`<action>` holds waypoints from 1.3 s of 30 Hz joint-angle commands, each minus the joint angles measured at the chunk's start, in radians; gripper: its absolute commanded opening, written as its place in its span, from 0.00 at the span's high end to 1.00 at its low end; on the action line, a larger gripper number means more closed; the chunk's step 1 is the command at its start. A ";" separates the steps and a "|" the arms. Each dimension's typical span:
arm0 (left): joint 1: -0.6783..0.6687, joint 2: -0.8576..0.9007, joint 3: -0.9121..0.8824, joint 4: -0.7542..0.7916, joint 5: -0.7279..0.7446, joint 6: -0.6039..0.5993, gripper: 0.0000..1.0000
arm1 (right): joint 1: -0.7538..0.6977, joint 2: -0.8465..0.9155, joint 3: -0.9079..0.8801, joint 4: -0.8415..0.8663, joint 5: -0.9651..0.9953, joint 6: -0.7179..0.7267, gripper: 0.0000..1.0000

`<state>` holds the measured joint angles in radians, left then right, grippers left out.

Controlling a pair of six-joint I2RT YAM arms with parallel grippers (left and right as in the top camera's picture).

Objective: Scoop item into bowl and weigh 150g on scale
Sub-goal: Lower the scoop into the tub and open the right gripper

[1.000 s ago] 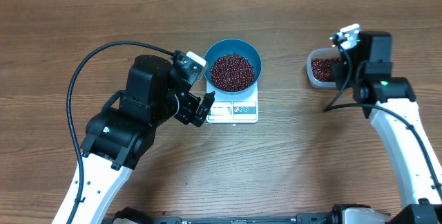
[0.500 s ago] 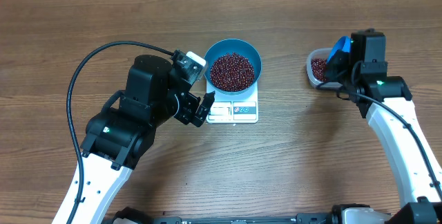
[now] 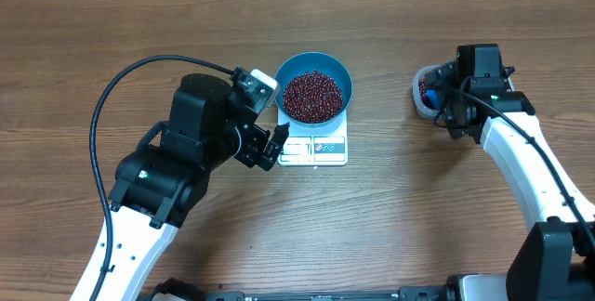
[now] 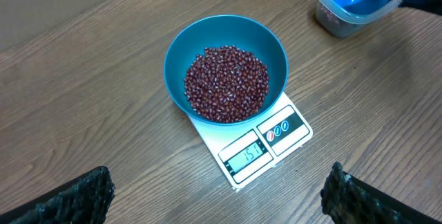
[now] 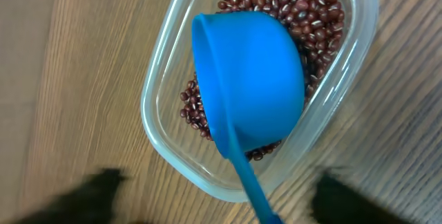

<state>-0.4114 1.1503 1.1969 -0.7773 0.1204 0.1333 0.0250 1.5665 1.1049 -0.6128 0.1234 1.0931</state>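
Right claw (image 5: 221,189): spread wide, holding nothing. Its two dark fingers (image 5: 103,186) are blurred and stand either side of the scoop's handle without touching it.
Scoop (image 5: 252,79): blue, directly under the right claw. Its cup lies tilted on the beans in the tub, and its handle reaches over the tub's near rim toward the claw.
Tub (image 5: 162,148): clear plastic, under the right claw, with beans showing around the cup.
Left claw (image 4: 217,200): fully spread and empty, with one fingertip at each lower corner of its wrist view.
Scale (image 4: 276,134): white, just ahead of the left claw, button edge nearest the claw. From overhead the claw's fingers sit just beside its left front corner.
Display (image 4: 247,155): on that near edge. Digits show, but not sharply enough to be sure of them.
Bowl (image 4: 273,51): blue, on the scale beyond the display, overhanging its far edge.
Beans (image 4: 226,82): a dark red-brown heap in the bowl ahead of the left claw, well apart from the right claw.
Counter (image 4: 103,58): wood grain, under the scale and the tub.
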 commanded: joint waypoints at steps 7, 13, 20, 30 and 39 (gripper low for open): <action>0.005 0.000 0.003 0.004 0.011 -0.010 0.00 | -0.036 -0.073 0.009 -0.036 0.050 -0.176 0.00; 0.005 0.000 0.003 0.006 0.011 -0.010 0.00 | -0.039 -0.205 0.009 -0.085 0.093 -0.367 0.00; 0.005 0.000 0.003 0.005 0.011 -0.010 0.00 | -0.037 -0.344 0.009 -0.160 0.057 -0.652 0.00; 0.005 0.000 0.003 0.004 0.011 -0.010 0.01 | -0.037 -0.375 0.009 -0.312 0.058 -0.788 0.00; 0.005 0.000 0.003 0.004 0.010 -0.010 0.00 | -0.037 -0.375 0.009 -0.313 0.058 -0.787 0.00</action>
<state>-0.4114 1.1503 1.1969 -0.7773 0.1204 0.1333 -0.0078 1.2060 1.1049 -0.9283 0.1864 0.3271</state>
